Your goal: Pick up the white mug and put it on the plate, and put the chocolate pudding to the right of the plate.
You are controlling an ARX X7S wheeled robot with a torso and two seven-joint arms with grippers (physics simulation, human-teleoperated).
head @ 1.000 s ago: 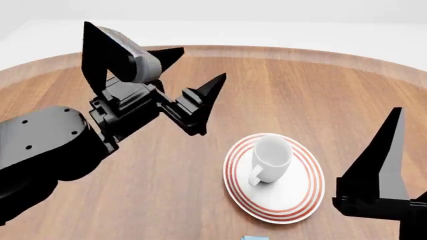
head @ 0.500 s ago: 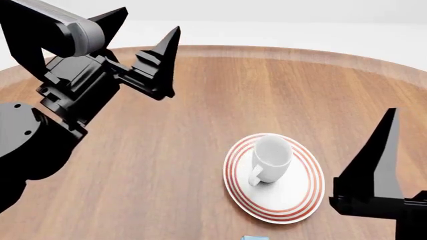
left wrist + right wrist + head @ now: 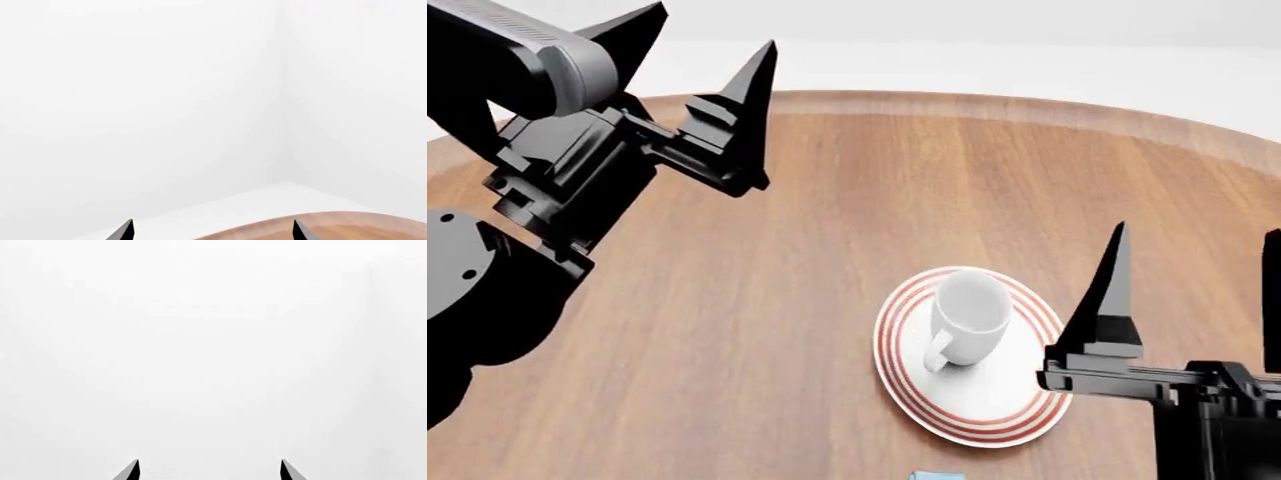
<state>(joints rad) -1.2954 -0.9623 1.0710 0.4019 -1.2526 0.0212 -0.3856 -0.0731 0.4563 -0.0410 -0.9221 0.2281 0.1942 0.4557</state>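
The head camera is looking forward and down over the round wooden table (image 3: 827,250), taking in both arms from close above. The left wrist camera is facing outward at white walls, catching only the table's far edge (image 3: 320,225) — the one part it is sharing with the head view. The right wrist camera is facing blank white — nothing shared.

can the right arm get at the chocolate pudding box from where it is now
Probably yes: the right gripper is open and empty, and only a blue corner of the chocolate pudding shows near the plate, with nothing seen between them.
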